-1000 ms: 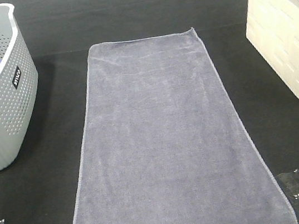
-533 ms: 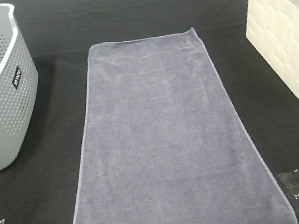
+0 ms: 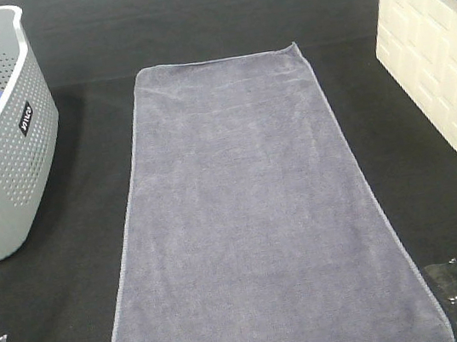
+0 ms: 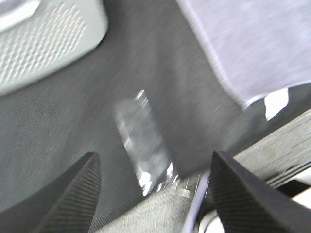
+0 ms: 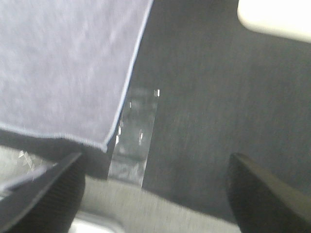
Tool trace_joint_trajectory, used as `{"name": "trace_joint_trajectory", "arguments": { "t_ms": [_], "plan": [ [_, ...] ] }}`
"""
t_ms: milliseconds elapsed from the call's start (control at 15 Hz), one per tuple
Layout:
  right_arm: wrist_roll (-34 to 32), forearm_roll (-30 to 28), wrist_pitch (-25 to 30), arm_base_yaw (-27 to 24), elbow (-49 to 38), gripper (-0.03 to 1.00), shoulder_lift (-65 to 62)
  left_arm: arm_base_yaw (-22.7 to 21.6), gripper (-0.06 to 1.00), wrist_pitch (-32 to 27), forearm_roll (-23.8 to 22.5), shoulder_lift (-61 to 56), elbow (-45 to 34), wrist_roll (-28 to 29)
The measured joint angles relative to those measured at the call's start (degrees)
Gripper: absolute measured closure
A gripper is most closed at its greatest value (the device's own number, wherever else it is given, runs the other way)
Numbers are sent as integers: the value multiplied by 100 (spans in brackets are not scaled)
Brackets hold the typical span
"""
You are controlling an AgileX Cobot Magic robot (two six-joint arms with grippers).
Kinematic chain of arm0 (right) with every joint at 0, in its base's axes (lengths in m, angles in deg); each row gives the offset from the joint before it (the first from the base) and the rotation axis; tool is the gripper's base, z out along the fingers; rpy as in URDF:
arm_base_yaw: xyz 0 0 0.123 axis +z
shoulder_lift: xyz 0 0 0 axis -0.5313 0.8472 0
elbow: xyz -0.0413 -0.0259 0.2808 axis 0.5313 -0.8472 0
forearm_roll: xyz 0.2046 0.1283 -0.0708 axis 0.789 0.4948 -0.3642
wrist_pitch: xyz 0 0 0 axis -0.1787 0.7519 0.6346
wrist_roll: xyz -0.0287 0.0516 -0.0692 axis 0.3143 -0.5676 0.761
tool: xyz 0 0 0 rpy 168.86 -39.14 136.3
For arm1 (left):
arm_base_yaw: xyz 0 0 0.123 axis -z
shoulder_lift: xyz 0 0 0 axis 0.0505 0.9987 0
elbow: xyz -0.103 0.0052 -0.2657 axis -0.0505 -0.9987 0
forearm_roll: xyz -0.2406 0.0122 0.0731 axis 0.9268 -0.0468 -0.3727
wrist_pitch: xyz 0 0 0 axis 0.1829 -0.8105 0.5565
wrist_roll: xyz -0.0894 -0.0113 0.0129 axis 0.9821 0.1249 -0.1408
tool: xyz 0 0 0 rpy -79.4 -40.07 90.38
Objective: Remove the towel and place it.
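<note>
Both end effectors, left and right, sit apart and empty; neither is touching the flat towel on the surface.

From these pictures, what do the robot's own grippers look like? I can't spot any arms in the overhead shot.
Only the wrist cameras show them. The left gripper has two dark, nearly black fingers with fine ridged lines on their surfaces, wedge-shaped and tapering to a point. The right gripper has the same dark ridged fingers. No cables, markings or arm links are visible, and both views are blurred.
</note>
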Motion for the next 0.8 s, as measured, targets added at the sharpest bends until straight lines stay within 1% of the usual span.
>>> {"name": "trace_joint_trajectory", "arguments": {
  "t_ms": [133, 200, 800],
  "plan": [
    [57, 0, -6, 0, 0, 22, -470, 0, 32, 132, 413, 0, -86, -550],
    [63, 0, -6, 0, 0, 22, -647, 0, 32, 126, 527, 0, -92, -710],
    [63, 17, -6, 0, -23, 22, -785, 0, 32, 126, 584, 0, -92, -802]
  ]
}}
